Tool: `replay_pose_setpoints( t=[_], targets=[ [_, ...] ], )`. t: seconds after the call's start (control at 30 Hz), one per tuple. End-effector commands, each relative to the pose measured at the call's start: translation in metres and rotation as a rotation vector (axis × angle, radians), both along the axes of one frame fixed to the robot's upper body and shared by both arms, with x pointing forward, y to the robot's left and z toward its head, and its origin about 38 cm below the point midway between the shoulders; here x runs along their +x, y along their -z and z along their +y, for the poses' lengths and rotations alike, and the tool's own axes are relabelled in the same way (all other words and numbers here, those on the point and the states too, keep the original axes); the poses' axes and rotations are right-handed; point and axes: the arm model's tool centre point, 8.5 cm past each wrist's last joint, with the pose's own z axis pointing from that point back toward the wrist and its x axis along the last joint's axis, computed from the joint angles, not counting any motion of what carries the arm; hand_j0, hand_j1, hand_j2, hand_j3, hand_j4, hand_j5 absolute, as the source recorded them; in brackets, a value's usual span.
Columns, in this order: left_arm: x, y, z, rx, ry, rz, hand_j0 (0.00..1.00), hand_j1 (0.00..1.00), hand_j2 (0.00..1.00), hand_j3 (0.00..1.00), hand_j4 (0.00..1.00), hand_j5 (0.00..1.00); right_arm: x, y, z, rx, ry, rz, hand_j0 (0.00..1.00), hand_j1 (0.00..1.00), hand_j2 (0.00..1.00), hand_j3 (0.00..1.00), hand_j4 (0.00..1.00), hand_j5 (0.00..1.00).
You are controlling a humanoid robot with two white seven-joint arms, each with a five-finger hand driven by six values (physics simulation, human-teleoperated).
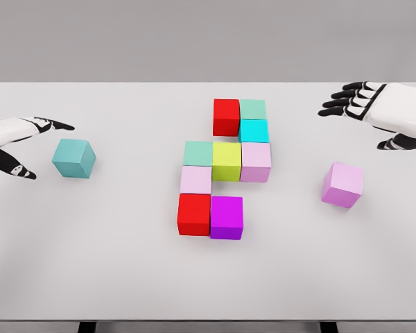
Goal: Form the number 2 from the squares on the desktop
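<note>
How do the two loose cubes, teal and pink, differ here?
The teal cube is blue-green and lies left of the block cluster, just beside the left hand. The pink cube is pale pink and lies right of the cluster, below the right hand. Both sit apart, ungrasped.

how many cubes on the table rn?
11. Nine are joined mid-table in the partial 2 shape. One loose teal cube sits by the left hand, one loose pink cube below the right hand. None appear hidden.
</note>
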Motion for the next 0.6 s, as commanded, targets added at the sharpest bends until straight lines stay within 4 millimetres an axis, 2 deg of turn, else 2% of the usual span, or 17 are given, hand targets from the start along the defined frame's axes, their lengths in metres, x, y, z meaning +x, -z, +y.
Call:
replay_pose_setpoints(
  t=[0.0,0.07,0.1,0.13,0.2,0.23,0.3,0.4,0.43,0.57],
  targets=[
    [0.0,-0.001,0.001,-0.007,-0.006,-0.001,1.0,1.0,1.0,1.0,1.0,1.0,-0.001,-0.003,-0.003,-0.01,0.007,0.001,1.0,1.0,1.0,1.0,1.0,1.0],
    [0.001,-0.001,0.001,-0.009,-0.007,-0.001,1.0,1.0,1.0,1.0,1.0,1.0,0.0,-0.014,-0.009,-0.043,0.013,-0.006,1.0,1.0,1.0,1.0,1.0,1.0],
    [0.004,0.004,-0.007,-0.026,0.004,0.0,1.0,1.0,1.0,1.0,1.0,1.0,0.002,-0.011,-0.012,-0.065,0.019,0.014,1.0,1.0,1.0,1.0,1.0,1.0],
    [0.006,0.01,-0.019,-0.046,0.021,0.005,1.0,1.0,1.0,1.0,1.0,1.0,0.004,-0.018,-0.014,-0.072,0.028,-0.004,1.0,1.0,1.0,1.0,1.0,1.0],
    [0.009,0.017,-0.034,-0.072,0.046,0.01,1.0,1.0,1.0,1.0,1.0,1.0,0.008,-0.018,-0.026,-0.085,0.063,0.007,1.0,1.0,1.0,1.0,1.0,1.0],
    [0.01,0.019,-0.038,-0.079,0.047,0.012,1.0,1.0,1.0,1.0,1.0,1.0,0.008,-0.01,-0.025,-0.102,0.057,0.031,1.0,1.0,1.0,1.0,1.0,1.0],
    [0.01,0.023,-0.041,-0.083,0.041,0.022,1.0,1.0,1.0,1.0,1.0,1.0,0.004,0.032,-0.011,-0.156,0.013,0.133,1.0,1.0,1.0,1.0,1.0,1.0],
    [0.011,0.024,-0.04,-0.089,0.032,0.021,1.0,1.0,1.0,1.0,1.0,1.0,0.003,0.043,-0.003,-0.189,-0.008,0.141,1.0,1.0,1.0,1.0,1.0,1.0],
    [0.012,0.027,-0.037,-0.085,0.018,0.026,1.0,1.0,1.0,1.0,1.0,1.0,0.001,0.052,0.005,-0.201,-0.031,0.156,1.0,1.0,1.0,1.0,1.0,1.0],
    [0.014,0.031,-0.033,-0.064,0.006,0.029,1.0,1.0,1.0,1.0,1.0,1.0,-0.001,0.063,0.007,-0.232,-0.039,0.171,1.0,1.0,1.0,1.0,1.0,1.0]
  ],
)
